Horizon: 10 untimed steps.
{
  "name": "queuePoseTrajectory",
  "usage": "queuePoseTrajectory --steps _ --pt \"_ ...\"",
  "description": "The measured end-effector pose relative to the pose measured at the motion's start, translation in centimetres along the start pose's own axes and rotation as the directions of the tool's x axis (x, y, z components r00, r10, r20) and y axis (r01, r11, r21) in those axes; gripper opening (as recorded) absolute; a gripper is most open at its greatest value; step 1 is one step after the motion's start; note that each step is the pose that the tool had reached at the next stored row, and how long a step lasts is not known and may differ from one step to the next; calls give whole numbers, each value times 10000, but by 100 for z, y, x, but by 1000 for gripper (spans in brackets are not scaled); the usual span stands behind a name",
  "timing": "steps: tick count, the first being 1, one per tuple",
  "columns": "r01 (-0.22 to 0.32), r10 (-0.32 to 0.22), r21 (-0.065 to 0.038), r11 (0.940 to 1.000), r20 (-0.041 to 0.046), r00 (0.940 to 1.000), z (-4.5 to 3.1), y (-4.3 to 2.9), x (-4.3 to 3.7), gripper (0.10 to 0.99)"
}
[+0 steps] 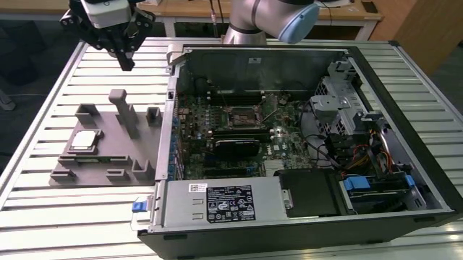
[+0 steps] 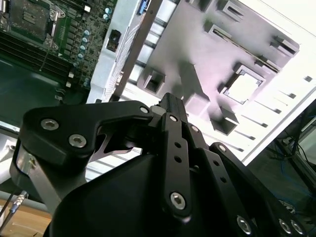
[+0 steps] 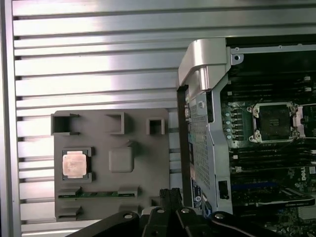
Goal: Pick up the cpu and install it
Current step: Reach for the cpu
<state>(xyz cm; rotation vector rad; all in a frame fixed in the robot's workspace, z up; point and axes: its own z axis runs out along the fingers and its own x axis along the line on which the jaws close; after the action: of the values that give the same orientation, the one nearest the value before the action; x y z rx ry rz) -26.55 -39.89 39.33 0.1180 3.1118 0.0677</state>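
Your gripper (image 1: 127, 64) hangs at the exterior view's far left, fingers closed on nothing. The cpu (image 1: 83, 141) rests in the grey tray (image 1: 110, 147), well apart.

Only the DELL print on the computer's board is coming through clearly enough to be read in any view. A black rectangular label with white print (image 1: 231, 203) is sitting on the silver-grey metal power supply box (image 1: 181, 211), along the side of the open black computer case (image 1: 289, 239) nearest the exterior view's camera. A small white sticker (image 1: 197, 188) is lying just beside that label, and another white sticker (image 1: 255, 59) is showing on the case's far inner wall.
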Motion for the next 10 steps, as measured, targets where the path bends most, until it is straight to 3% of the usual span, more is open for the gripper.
queuePoseTrajectory --steps 10 --pt "0 0 0 10000 0 10000 45 -13 150 106"
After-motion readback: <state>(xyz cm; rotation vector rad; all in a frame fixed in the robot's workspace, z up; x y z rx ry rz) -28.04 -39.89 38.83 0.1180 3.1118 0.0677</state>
